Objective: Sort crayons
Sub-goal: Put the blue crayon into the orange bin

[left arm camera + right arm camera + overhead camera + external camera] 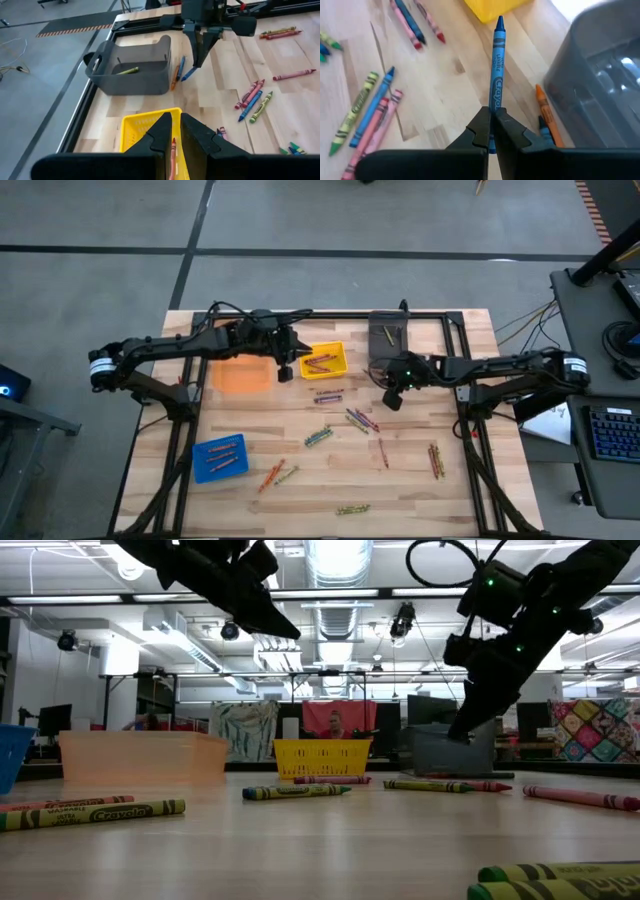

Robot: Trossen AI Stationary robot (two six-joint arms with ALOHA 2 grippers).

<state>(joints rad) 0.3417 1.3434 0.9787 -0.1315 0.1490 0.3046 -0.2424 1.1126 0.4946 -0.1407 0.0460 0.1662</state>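
- Blue bin (219,457) sits at the counter's (410,480) near left, with crayons inside.
- Orange bin (243,374) lies beside the left gripper (284,372).
- Left gripper hangs over the yellow bin's (136,131) edge, fingers (161,131) closed on nothing.
- Loose crayons (362,420) lie scattered mid-counter.
- Right gripper (491,121) hovers by the grey bin (388,337), fingers (507,125) pinching a blue crayon (497,60).
- An olive crayon (127,71) lies in the grey bin; an orange one (546,113) lies beside it.
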